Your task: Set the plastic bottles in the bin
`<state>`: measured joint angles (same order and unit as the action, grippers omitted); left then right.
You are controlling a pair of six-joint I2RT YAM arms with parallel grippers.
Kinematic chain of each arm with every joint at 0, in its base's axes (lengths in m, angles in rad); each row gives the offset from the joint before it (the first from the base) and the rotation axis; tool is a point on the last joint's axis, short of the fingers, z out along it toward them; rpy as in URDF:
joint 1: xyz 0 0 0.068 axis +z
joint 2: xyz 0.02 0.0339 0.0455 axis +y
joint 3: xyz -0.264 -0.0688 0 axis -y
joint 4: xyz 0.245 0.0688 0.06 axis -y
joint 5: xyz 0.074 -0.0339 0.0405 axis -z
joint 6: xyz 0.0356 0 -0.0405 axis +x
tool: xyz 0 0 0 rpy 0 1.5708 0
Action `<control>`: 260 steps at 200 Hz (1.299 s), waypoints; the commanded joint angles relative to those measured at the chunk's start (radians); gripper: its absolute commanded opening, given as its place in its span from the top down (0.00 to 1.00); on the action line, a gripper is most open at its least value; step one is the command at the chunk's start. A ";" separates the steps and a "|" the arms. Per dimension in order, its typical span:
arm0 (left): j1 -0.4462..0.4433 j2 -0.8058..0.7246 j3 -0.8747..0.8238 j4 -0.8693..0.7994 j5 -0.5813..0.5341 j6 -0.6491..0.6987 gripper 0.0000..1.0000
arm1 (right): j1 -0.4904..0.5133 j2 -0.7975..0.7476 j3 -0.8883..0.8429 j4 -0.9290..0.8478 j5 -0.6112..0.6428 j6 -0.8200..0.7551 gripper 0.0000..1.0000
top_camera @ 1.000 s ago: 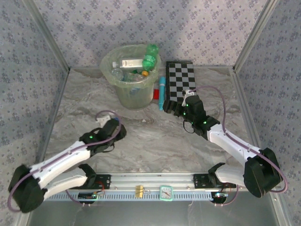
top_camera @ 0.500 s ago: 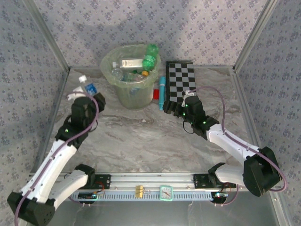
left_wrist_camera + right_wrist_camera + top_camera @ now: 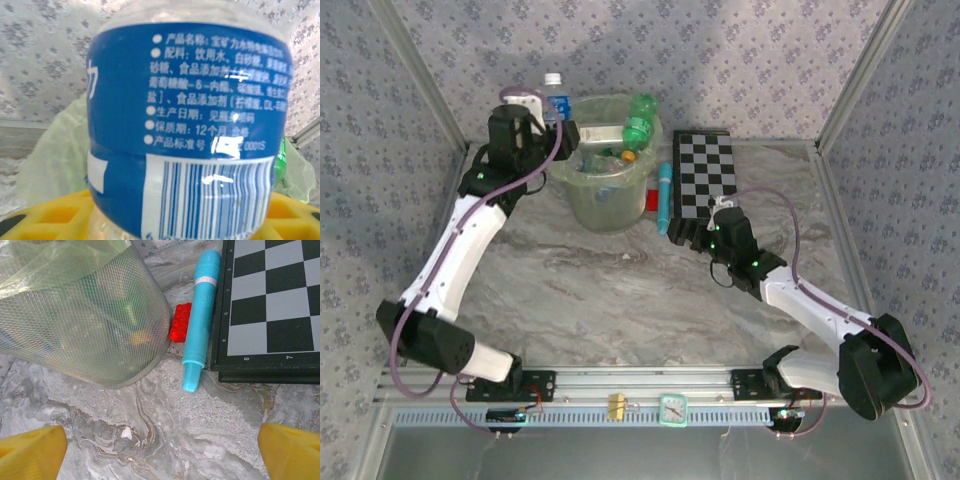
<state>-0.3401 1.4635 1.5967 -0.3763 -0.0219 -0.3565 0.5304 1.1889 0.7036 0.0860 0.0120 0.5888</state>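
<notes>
Left arm (image 3: 460,240): white shell links, black joint housings, black wrist block. Purple cable (image 3: 390,370) loops out at the shoulder and again at the wrist. Small green lamps (image 3: 480,180) are lit on the forearm.

Right arm (image 3: 810,305): same build, with a large black elbow housing (image 3: 870,375), a purple cable arching over the forearm, and several green lamps.

Black base blocks (image 3: 535,382) sit at the tabletop's near edge.

Left fingers (image 3: 47,215): yellow, with moulded recesses. Right fingers (image 3: 30,450): plain yellow, rounded.

We see a red block (image 3: 180,323) between the bin (image 3: 85,315) and a teal tube (image 3: 201,315) lying along the checkerboard (image 3: 270,305), our gripper (image 3: 161,456) spread wide.
</notes>
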 commanded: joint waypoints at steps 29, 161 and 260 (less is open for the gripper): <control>0.007 0.159 0.201 -0.141 0.110 0.055 0.51 | 0.002 -0.035 -0.015 0.007 0.022 0.016 0.00; -0.005 0.165 0.282 -0.100 0.195 0.002 0.00 | 0.000 -0.041 -0.019 0.008 0.033 0.011 0.00; -0.222 0.719 1.121 -0.368 0.440 -0.007 0.05 | -0.001 -0.029 -0.003 0.012 0.019 -0.002 0.00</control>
<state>-0.5285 2.0182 2.4775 -0.5758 0.3347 -0.3634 0.5304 1.1648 0.6853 0.0864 0.0223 0.5911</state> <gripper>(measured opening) 0.951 0.998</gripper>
